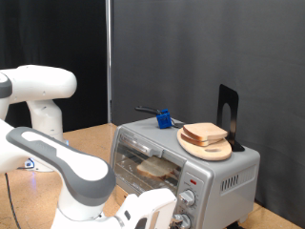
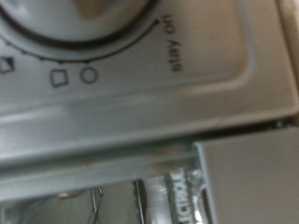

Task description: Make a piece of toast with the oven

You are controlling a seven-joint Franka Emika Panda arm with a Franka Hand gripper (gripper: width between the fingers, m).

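The silver-grey oven [image 1: 229, 176] stands at the exterior view's right, and its glass door [image 1: 129, 153] looks shut. A piece of toast [image 1: 152, 169] lies on the rack inside, seen through the glass. Two more slices lie stacked on a round wooden plate [image 1: 217, 152] on the oven's top. My gripper [image 1: 170, 212] is low in front of the oven, right at the knobs [image 1: 191, 181] on its right front. The wrist view shows the control panel very close: the rim of a knob [image 2: 75, 28] and the words "stay on" [image 2: 174, 44]. My fingers do not show there.
A small blue object [image 1: 164, 119] and a black upright stand [image 1: 227, 113] are on the oven's top behind the plate. The arm's white base [image 1: 43, 105] stands at the exterior view's left on a wooden table [image 1: 86, 138]. Black curtains hang behind.
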